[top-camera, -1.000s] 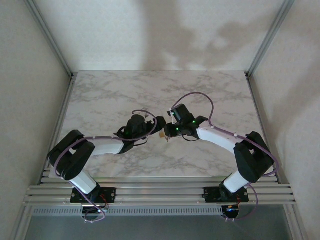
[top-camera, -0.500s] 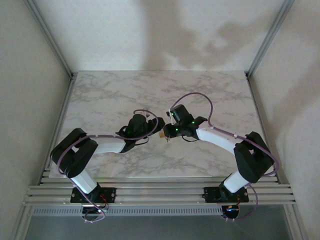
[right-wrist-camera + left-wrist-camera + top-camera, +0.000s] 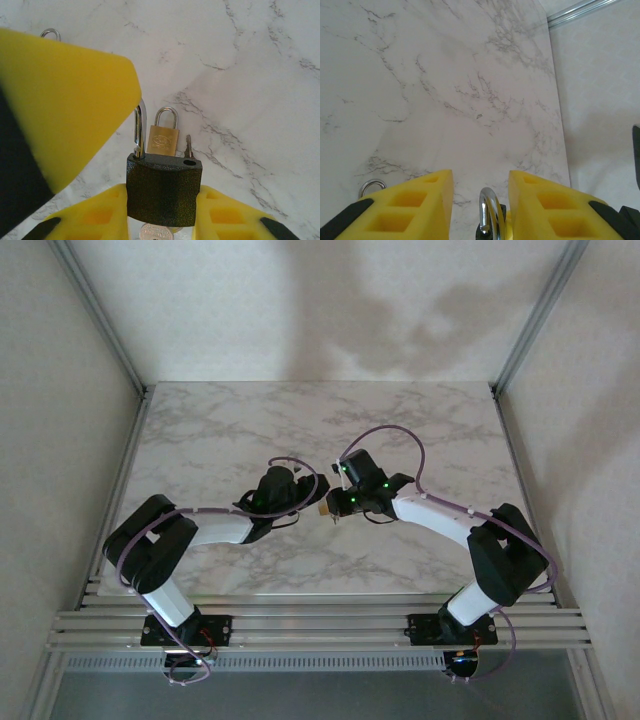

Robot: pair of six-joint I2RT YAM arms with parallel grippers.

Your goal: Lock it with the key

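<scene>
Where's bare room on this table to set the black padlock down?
The marble table is bare across its far half, up to the back wall. The middle is crowded: left pincer and right pincer meet at the black padlock, near a small brass padlock, a silver key and a metal ring.

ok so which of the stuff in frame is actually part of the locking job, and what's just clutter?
In the job: black padlock, shackle open, gripped by the right end effector; silver key head under its body; left end effector, open around the shackle.

Lying about: small brass padlock; loose key beside it; metal ring on the table.
</scene>
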